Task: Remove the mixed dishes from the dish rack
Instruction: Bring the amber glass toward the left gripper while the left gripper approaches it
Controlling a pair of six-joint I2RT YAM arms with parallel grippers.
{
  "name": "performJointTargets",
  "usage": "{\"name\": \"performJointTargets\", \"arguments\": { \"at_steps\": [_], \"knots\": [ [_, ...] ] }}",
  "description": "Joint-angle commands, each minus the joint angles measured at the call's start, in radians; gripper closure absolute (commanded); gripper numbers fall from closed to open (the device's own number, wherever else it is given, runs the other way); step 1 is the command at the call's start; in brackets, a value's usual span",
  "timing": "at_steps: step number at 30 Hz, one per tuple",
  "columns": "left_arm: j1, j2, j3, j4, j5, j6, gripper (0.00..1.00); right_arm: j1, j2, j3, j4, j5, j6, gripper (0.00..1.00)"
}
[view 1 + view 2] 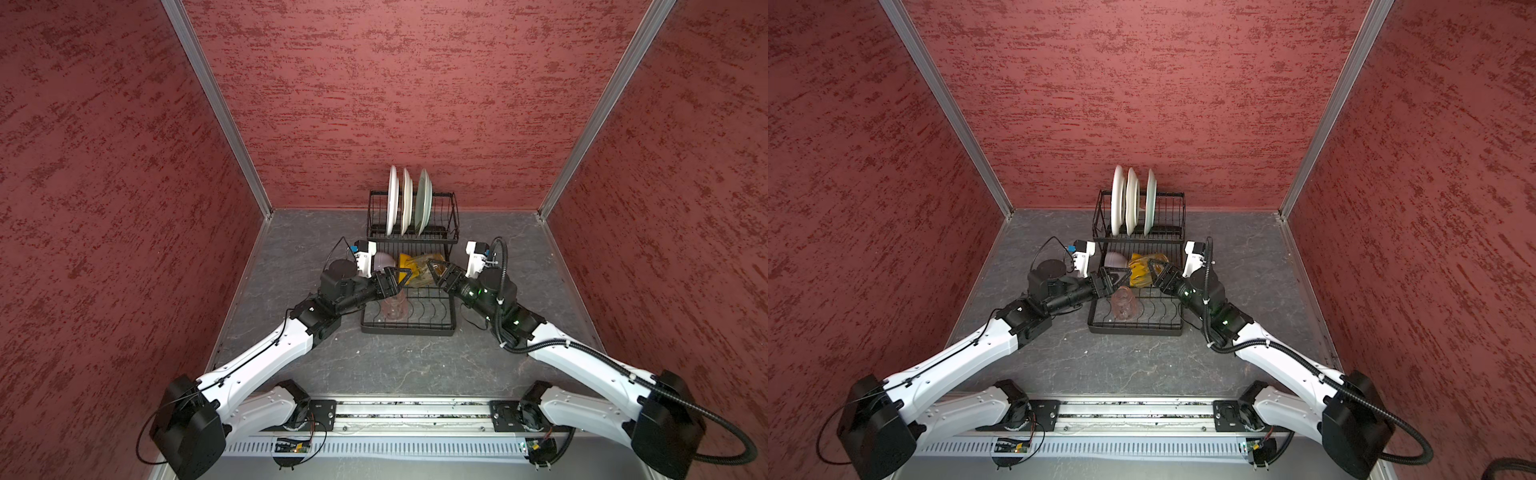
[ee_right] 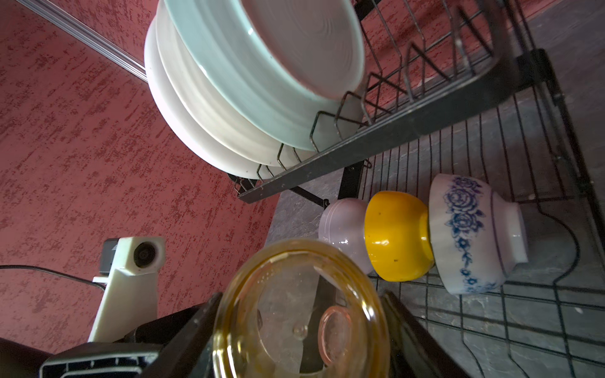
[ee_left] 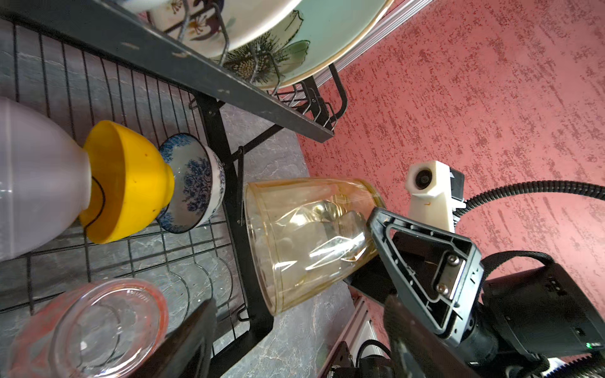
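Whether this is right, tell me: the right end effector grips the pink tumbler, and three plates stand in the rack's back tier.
Not right. The right end effector grips the amber tumbler, not the pink tumbler, as the right wrist view shows. Three plates do stand in the back tier of the rack.

White plates (image 1: 392,199) (image 1: 406,203) 2, green plate (image 1: 423,203) 1; lilac bowl (image 2: 343,225), yellow bowl (image 2: 396,235), blue-white bowl (image 2: 471,235) 3; amber tumbler (image 3: 311,242), pink tumbler (image 3: 98,327) 2.

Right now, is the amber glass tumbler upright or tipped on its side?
Tipped on its side. The amber tumbler sits sideways between the fingers of the right gripper, mouth toward the blue-white bowl.
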Motion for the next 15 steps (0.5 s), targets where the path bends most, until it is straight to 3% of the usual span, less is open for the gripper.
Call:
{"name": "performJointTargets", "arguments": {
  "at_steps": [1, 10, 15],
  "knots": [
    [-0.004, 0.012, -0.003, 0.116, 0.048, -0.021, 0.2, -0.012, -0.014, -0.008, 0.09, -0.054, 0.043, 0.33],
    [-0.002, 0.082, -0.009, 0.254, 0.112, -0.055, 0.27, -0.031, 0.025, -0.03, 0.193, -0.15, 0.103, 0.32],
    [-0.001, 0.102, -0.024, 0.342, 0.14, -0.091, 0.41, -0.033, 0.032, -0.036, 0.202, -0.156, 0.12, 0.33]
  ]
}}
